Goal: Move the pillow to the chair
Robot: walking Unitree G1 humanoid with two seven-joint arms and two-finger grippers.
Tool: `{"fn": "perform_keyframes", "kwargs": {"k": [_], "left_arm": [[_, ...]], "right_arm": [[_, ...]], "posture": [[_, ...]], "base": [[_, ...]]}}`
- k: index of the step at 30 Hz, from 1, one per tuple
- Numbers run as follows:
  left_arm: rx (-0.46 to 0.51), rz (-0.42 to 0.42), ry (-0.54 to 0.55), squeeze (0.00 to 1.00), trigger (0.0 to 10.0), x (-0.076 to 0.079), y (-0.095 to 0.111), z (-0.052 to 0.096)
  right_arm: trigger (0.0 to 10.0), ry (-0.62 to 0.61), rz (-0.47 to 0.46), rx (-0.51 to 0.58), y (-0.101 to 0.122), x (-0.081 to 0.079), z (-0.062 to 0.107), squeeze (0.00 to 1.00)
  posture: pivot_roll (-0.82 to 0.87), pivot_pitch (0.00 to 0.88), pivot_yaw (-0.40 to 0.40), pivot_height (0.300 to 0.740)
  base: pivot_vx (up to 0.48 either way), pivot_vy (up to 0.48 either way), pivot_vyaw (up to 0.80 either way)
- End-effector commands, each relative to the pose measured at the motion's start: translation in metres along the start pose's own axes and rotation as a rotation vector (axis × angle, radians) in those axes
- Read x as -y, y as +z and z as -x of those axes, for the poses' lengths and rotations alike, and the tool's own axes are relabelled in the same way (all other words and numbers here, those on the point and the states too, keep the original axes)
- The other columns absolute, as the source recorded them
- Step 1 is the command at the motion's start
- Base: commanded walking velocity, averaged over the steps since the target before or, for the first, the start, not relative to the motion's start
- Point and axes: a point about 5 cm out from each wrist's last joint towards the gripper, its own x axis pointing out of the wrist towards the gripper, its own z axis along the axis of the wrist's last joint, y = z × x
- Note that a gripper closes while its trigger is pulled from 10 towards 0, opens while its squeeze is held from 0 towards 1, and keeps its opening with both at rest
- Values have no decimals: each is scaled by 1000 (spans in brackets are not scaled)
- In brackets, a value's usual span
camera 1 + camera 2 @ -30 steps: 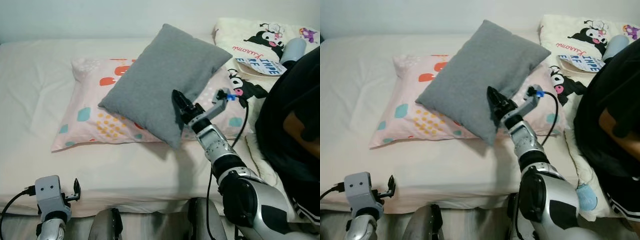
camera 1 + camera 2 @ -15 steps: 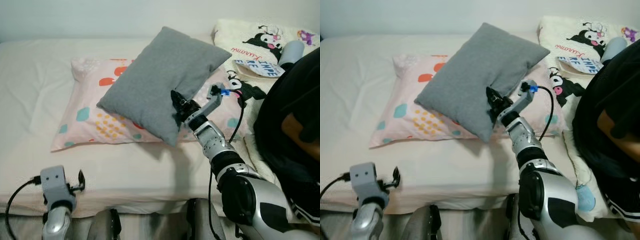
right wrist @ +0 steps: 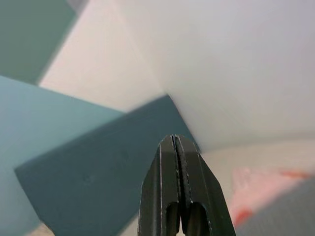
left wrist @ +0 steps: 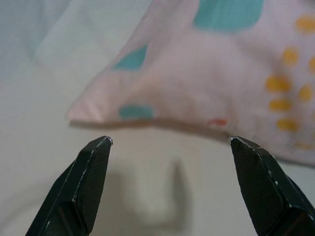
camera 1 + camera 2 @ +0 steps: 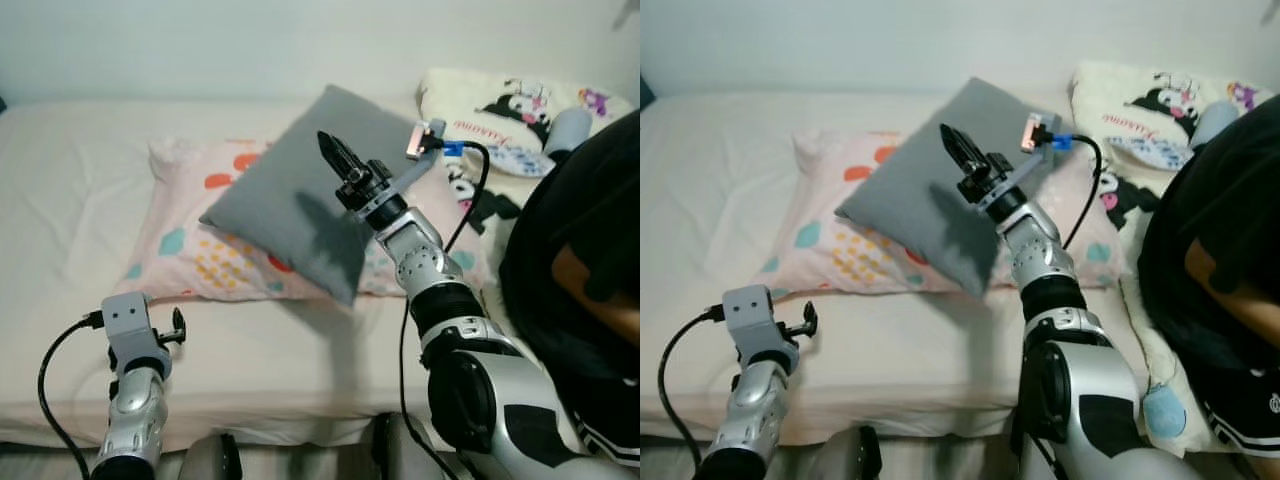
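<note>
Grey pillow lies below and beside the raised right gripper

The right gripper's fingers are pressed together on nothing, tilted up above the pillow — which rests slantwise on the patterned pillow on the bed, long axis running from near-left to far-right. The left gripper, fingers spread, hovers low by the patterned pillow's corner — farther off.

One plain grey fabric pillow lies on the bed. Under it is one pale pink pillow with coloured spots and patches. Toward the bed's right end there is one cream blanket printed with black-and-white cartoon figures. That makes two pillows on one cream-sheeted bed. Two robot tools count here: the left tool and the right tool.
</note>
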Motion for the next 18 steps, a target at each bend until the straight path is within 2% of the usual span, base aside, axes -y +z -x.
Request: {"fn": "perform_keyframes", "kwargs": {"k": [1, 5, 8, 9, 10, 11, 13, 14, 15, 17, 18], "left_arm": [[-39, -10, 6, 0, 10000, -3, -7, 1], [-56, -8, -3, 0, 10000, 2, -9, -1], [-74, -11, -25, 0, 10000, 12, -10, -4], [-80, -14, -36, 0, 10000, 15, -11, -4], [-80, -14, -36, 0, 10000, 15, -11, -4], [-85, -17, -43, 0, 10000, 17, -12, -4], [-99, -33, -56, 0, 10000, 19, -16, -2], [-99, -33, -56, 0, 10000, 19, -16, -2], [-104, -38, -59, 0, 10000, 20, -18, -1], [-114, -45, -65, 0, 10000, 21, -22, 1], [-117, -45, -66, 0, 10000, 21, -23, 2]], "right_arm": [[0, 22, 5, 16, 3, -3, 1, 0], [0, 46, 18, 20, 4, -6, 2, 0], [0, 36, 45, -23, -2, -7, 8, 0], [3529, -64, 95, -89, -11, 1, 13, 0], [3529, -64, 95, -89, -11, 1, 13, 0], [10000, -135, 135, -135, -16, 7, 17, 0], [10000, -279, 185, -222, -27, 21, 30, 0], [10000, -279, 185, -222, -27, 21, 30, 0], [10000, -327, 192, -243, -31, 26, 37, 0], [10000, -456, 185, -322, -42, 40, 58, 1000], [10000, -505, 172, -344, -46, 45, 67, 1000]], "posture": [[-13, 50, -8, 609], [-28, 25, 1, 619], [-45, 20, 9, 634], [-45, 20, 9, 639], [-45, 20, 9, 639], [-47, 19, 11, 639], [-51, 22, 12, 639], [-51, 22, 12, 639], [-51, 22, 11, 639], [-49, 25, 6, 639], [-49, 25, 6, 639]], "base": [[0, 0, 0], [0, 0, 0], [0, 0, 0], [0, 0, 0], [0, 0, 0], [0, 0, 0], [0, 0, 0], [0, 0, 0], [0, 0, 0], [0, 0, 0], [0, 0, 0]]}}
